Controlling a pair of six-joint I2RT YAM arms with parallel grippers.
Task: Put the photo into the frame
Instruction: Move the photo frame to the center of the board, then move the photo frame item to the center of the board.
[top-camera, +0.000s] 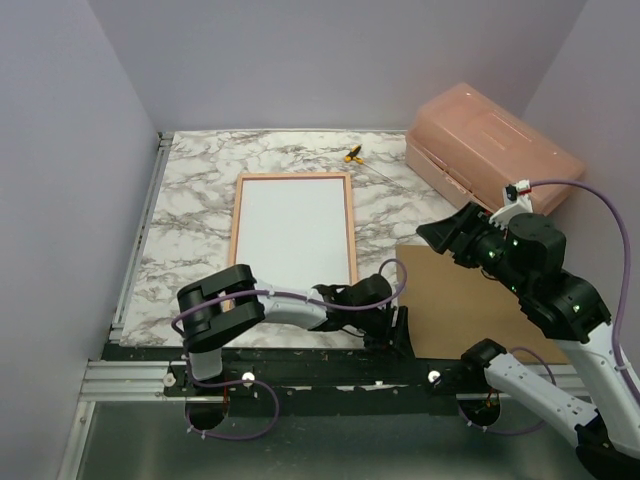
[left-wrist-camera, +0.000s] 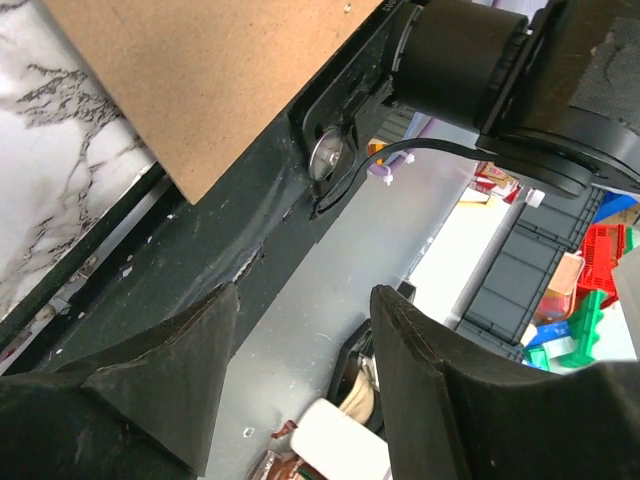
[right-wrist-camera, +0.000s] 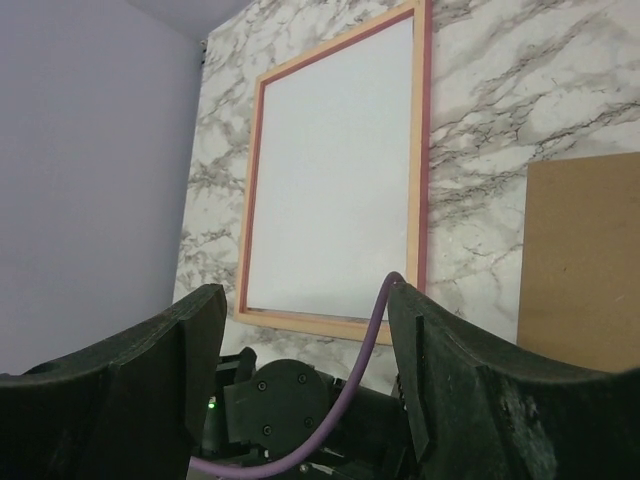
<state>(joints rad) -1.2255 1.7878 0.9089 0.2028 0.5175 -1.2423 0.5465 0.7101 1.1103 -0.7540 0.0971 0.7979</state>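
Observation:
The frame (top-camera: 350, 230) lies back-up on the marble table, its light wood edge showing. A plain white sheet (top-camera: 293, 232) fills its opening; it looks like the photo's white back, and no printed side shows. The frame (right-wrist-camera: 418, 180) and the white sheet (right-wrist-camera: 335, 190) also show in the right wrist view. My left gripper (top-camera: 400, 330) is open and empty, low at the table's near edge beside the brown backing board's corner (left-wrist-camera: 210, 70). My right gripper (top-camera: 432, 232) is open and empty, raised above the backing board (top-camera: 470, 300) and pointing toward the frame.
A salmon plastic box (top-camera: 490, 145) stands at the back right. A small yellow-handled tool (top-camera: 352, 154) lies behind the frame. The backing board (right-wrist-camera: 585, 260) lies flat to the right of the frame. A black rail (left-wrist-camera: 250, 250) runs along the near edge.

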